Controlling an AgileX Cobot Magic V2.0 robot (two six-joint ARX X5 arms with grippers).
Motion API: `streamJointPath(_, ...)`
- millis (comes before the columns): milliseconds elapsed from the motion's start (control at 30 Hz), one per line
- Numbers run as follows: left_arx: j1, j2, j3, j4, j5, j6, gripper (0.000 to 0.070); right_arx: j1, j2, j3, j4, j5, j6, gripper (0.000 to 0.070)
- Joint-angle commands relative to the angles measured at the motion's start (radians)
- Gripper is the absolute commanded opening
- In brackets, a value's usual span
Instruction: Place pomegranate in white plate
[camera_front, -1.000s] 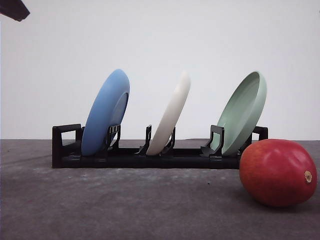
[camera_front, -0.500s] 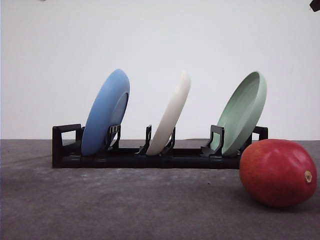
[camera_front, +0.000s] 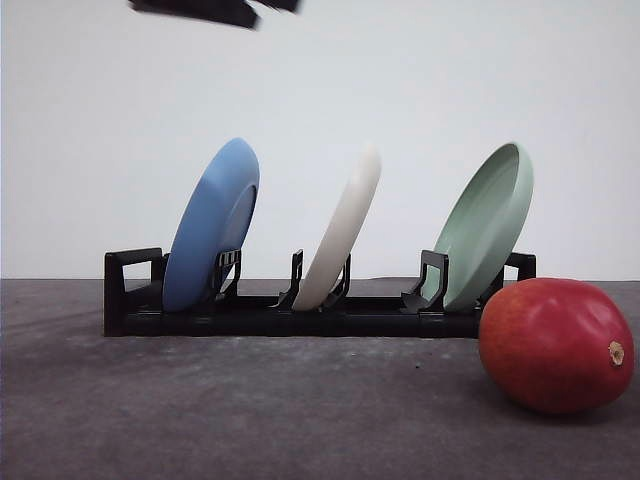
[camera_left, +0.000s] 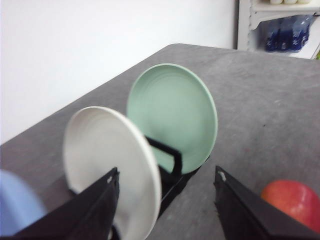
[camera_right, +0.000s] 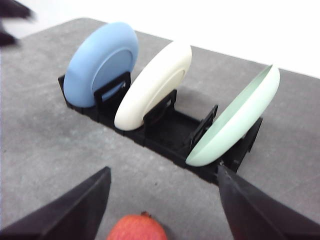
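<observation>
My left pincer (camera_left: 165, 200) stands spread wide, its two dark fingers (camera_left: 85, 212) apart with nothing between them. Beyond it the white plate (camera_left: 107, 162) stands on edge in the black rack (camera_left: 170, 172), with the pale green plate (camera_left: 172, 117) just behind it in the next slot. A sliver of the blue plate (camera_left: 15, 205) shows at the frame's edge, and part of the pomegranate (camera_left: 292, 202) lies on the grey table (camera_left: 260, 110), apart from the rack.

My right pincer (camera_right: 162, 210) is spread as well, empty, its fingers (camera_right: 75, 210) set well apart. Between them sits the top of the pomegranate (camera_right: 137, 229) on the table (camera_right: 40, 130), untouched. Past it the rack (camera_right: 170, 132) holds all three plates tilted on edge: the blue plate (camera_right: 100, 62), the white plate (camera_right: 155, 85) and the green plate (camera_right: 235, 117).

From the front, the rack (camera_front: 300, 305) runs across the middle of the table (camera_front: 250, 400). The blue plate (camera_front: 210, 225) stands toward 9 o'clock, the white plate (camera_front: 345, 225) at centre, the green plate (camera_front: 485, 225) toward 3 o'clock, all leaning the same way. The pomegranate (camera_front: 555, 345) lies on its side at about 4 o'clock, nearer the camera than the rack and just beside its green-plate end, its tan nub pointing toward 3 o'clock. A blurred dark piece of an arm (camera_front: 210, 10) crosses the top edge near 11 o'clock; I cannot tell which arm it belongs to.
</observation>
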Motion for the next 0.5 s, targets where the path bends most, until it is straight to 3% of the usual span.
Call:
streamJointPath(0, -0.015, 0.052, 0.021, 0.061, -0.023, -0.036, 0.0356, 0.005, 0.002, 0.011, 0.016, 0.000, 0.015, 0.0434)
streamJointPath(167, -0.047, 0.203, 0.039, 0.178, -0.125, -0.074, 0.0355, 0.005, 0.002, 0.011, 0.015, 0.000, 0.015, 0.0434)
streamJointPath(467, -0.076, 0.430, 0.154, 0.146, -0.240, -0.088, 0.0355, 0.005, 0.002, 0.011, 0.016, 0.000, 0.014, 0.0434)
